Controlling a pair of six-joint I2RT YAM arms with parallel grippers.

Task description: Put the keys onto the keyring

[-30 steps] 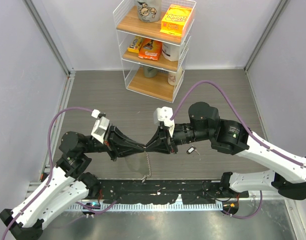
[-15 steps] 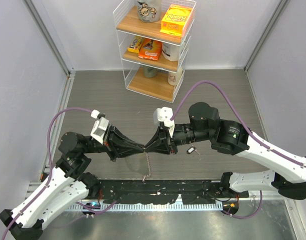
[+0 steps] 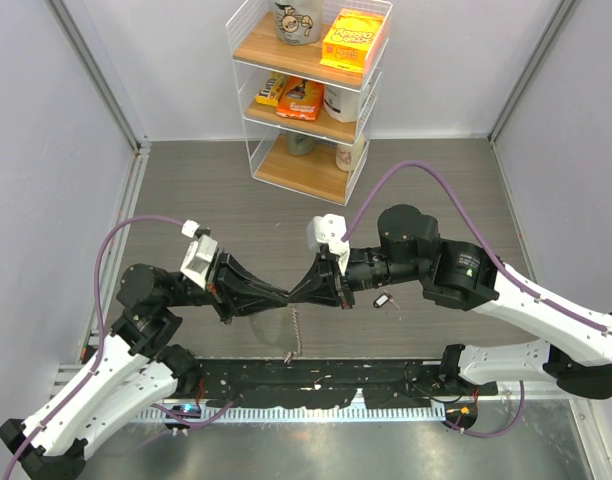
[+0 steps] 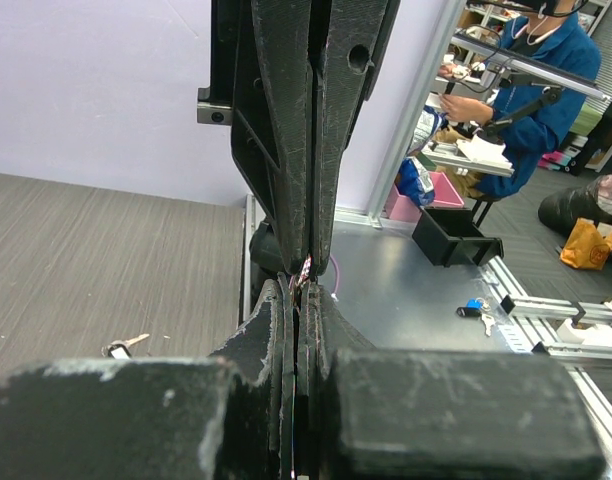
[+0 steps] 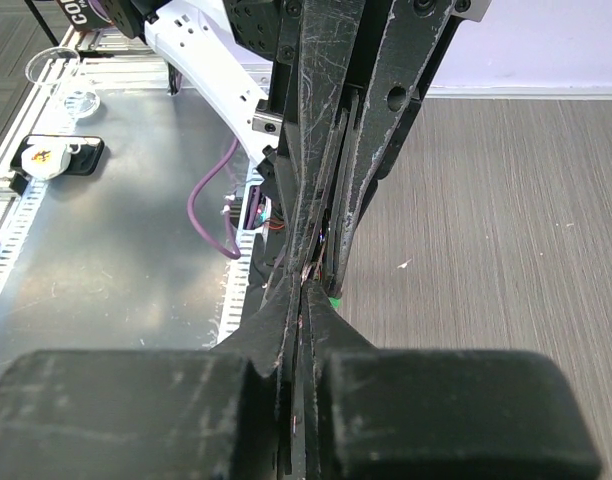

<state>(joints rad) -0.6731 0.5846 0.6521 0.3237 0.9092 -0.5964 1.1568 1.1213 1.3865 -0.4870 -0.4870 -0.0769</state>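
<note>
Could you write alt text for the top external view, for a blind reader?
Two robot arms meet tip to tip over a grey table, left claw and right claw both shut, with the keyring chain hanging from where they touch. A small key lies beside the right arm; a wire shelf stands at the back.

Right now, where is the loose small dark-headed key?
Top view: the small dark-headed key lies on the grey table, right of centre, close beside the right arm.

Little can be read. White letters "CO" – cut off by the frame's edge – stand on a dark panel point(image 5: 76, 10). Print on the yellow box point(image 3: 352, 40) on the top shelf point(image 3: 269, 47) is too small to read.
</note>
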